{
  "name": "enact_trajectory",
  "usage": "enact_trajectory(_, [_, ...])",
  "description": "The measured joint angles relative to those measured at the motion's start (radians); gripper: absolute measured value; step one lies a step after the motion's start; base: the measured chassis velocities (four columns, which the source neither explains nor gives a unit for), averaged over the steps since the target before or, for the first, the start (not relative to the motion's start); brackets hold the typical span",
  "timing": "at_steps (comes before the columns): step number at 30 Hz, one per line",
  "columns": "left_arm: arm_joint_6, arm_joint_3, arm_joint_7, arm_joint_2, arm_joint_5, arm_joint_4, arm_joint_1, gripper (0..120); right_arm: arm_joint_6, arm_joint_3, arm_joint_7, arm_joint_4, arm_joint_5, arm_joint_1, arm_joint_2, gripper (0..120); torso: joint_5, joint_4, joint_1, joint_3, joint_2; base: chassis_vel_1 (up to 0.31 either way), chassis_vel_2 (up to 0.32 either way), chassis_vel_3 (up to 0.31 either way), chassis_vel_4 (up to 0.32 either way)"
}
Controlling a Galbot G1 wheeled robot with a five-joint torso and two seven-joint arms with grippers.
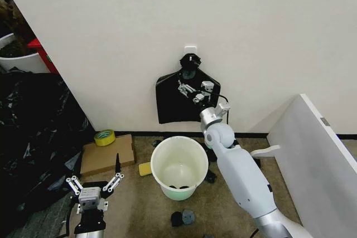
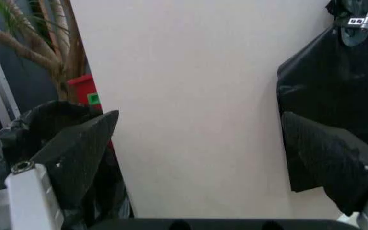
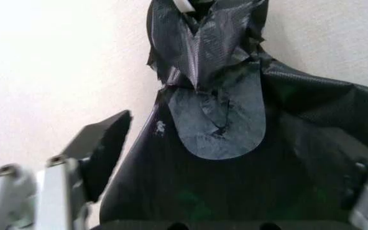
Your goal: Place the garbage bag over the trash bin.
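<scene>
The trash bin (image 1: 179, 138), cream-white with a pale green base, stands open on the floor below the wall. Above it a flat, smooth black bundle (image 1: 170, 101) hangs from a wall hook, knotted at its top. The garbage bag as a single loose bag is out of view. My right gripper (image 1: 188, 91) is raised against the bundle just under the knot, open, with nothing between its fingers. In the right wrist view the bundle (image 3: 235, 143) lies close behind the spread fingers (image 3: 104, 153). My left gripper (image 1: 93, 180) hangs low, left of the bin, open and empty. The left wrist view catches the bundle (image 2: 337, 86) too.
A heap of crinkled black plastic (image 1: 33, 132) lies at the left. A yellow tape roll (image 1: 104, 137) sits on a cardboard box (image 1: 106, 159), with a yellow sponge (image 1: 145, 169) beside the bin. A white panel (image 1: 318, 149) stands at the right. A small dark object (image 1: 183, 217) lies in front of the bin.
</scene>
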Motion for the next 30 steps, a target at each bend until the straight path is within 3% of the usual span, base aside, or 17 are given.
enact_trajectory(22, [0.006, 0.002, -0.001, 0.001, -0.004, 0.0, -0.007, 100, 0.011, -0.007, 0.011, 0.001, 0.0, 0.004, -0.018, 1, 0.0, 0.0002, 0.0, 0.0, 0.0, 0.0, 0.0, 0.0, 0.0])
enact_trajectory(30, [0.006, 0.001, -0.006, 0.007, -0.006, -0.002, -0.006, 100, 0.02, -0.007, 0.016, 0.043, -0.005, -0.034, -0.037, 0, 0.0, 0.0003, 0.0, 0.0, 0.0, 0.0, 0.0, 0.0, 0.0])
